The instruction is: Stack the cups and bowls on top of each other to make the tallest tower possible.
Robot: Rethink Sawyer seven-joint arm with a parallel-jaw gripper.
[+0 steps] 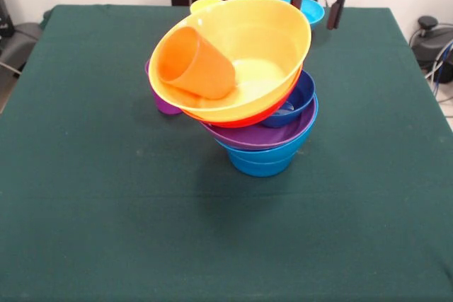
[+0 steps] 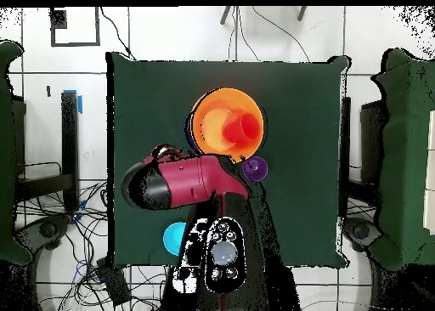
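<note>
The tower stands mid-table and leans. From the bottom it has two mid-blue bowls, the wide purple bowl, the small dark blue bowl, the wide red bowl and the large yellow bowl. The orange cup lies on its side inside the yellow bowl. The purple cup stands behind the tower on the left. The yellow cup peeks out behind the yellow bowl's rim. My gripper hangs open and empty at the far right, beside the small cyan bowl. The overhead view shows the tower.
The green table cloth covers the whole table. In the overhead view my red arm reaches over the table's near side, with the cyan bowl beside it and the purple cup by its end.
</note>
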